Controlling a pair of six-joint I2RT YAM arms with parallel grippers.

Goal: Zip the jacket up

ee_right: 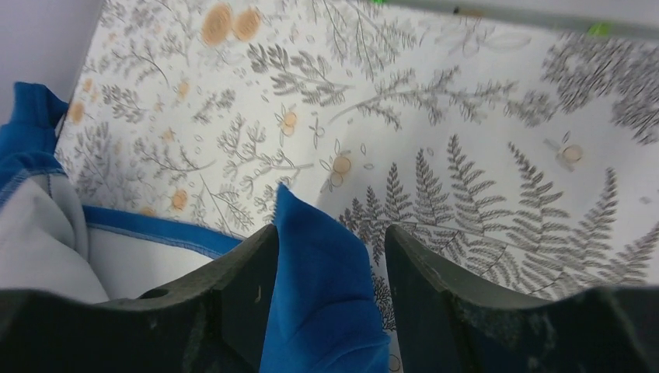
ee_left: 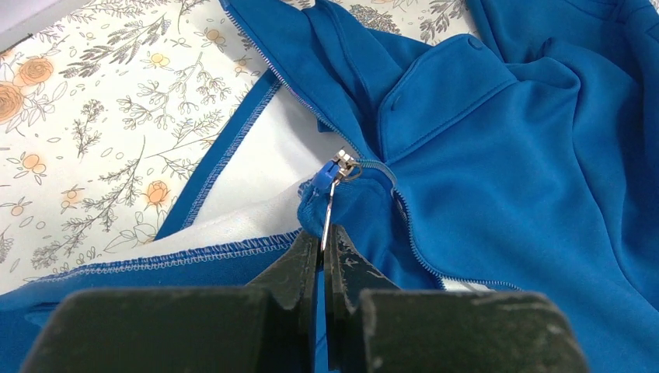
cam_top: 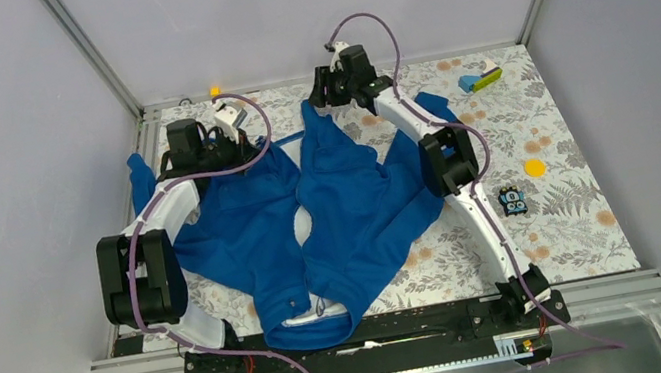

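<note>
The blue jacket [cam_top: 350, 203] lies spread on the floral table, front open, with its white lining showing [ee_left: 256, 167]. At the far left, my left gripper [ee_left: 325, 242] is shut on the thin metal pull tab of the zipper slider [ee_left: 342, 167]. The slider sits where the two rows of teeth meet. At the far edge, my right gripper [ee_right: 330, 237] is open over a corner of the jacket hem [ee_right: 315, 256]. That corner stands between the fingers and leans on the left finger [ee_right: 249, 272], with a gap to the right one. In the top view the right gripper [cam_top: 324, 96] is at the jacket's far tip.
A blue, green and yellow toy block [cam_top: 481, 78] lies at the back right. A yellow disc [cam_top: 534, 168] and a small black and blue object [cam_top: 512, 202] lie right of the jacket. A small yellow piece [cam_top: 214, 91] sits by the back wall. Walls close three sides.
</note>
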